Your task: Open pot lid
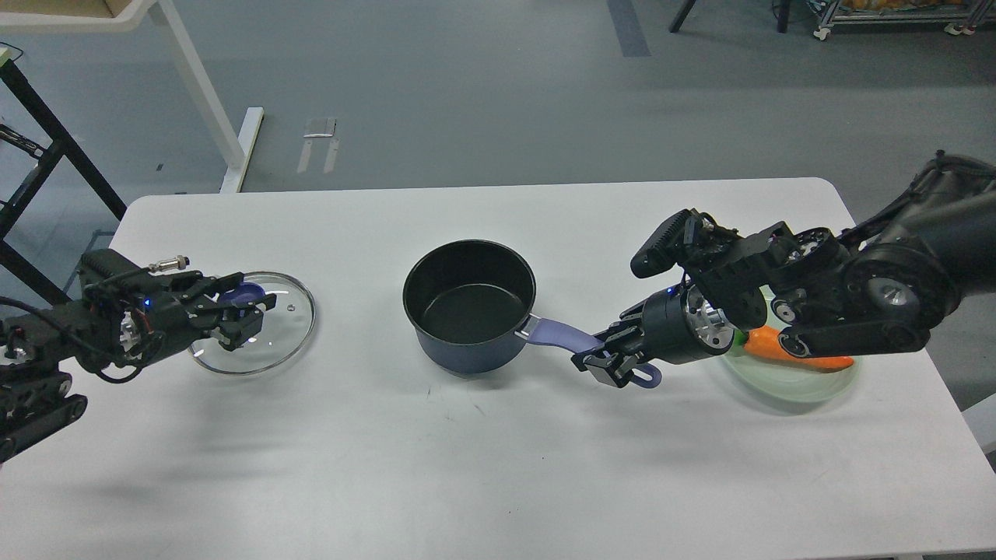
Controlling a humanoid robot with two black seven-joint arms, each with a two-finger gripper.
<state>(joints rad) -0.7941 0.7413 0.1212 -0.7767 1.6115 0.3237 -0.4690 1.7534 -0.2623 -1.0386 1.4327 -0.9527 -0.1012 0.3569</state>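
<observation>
Glass and steel-rimmed, the lid [253, 323] lies flat on the white table [498, 467] well to the left of the open saucepan [469, 307], so the uncovering looks done; the left gripper [247, 313] sits over its purple knob [245, 294], fingers about it, though I cannot tell whether they clench or have let go. The right gripper [607, 359] is clamped on the saucepan's lavender handle [556, 334] near its loop end, probably to steady the pan, while the right forearm passes over the pale green plate [794, 385] and its 1 carrot [786, 350].
</observation>
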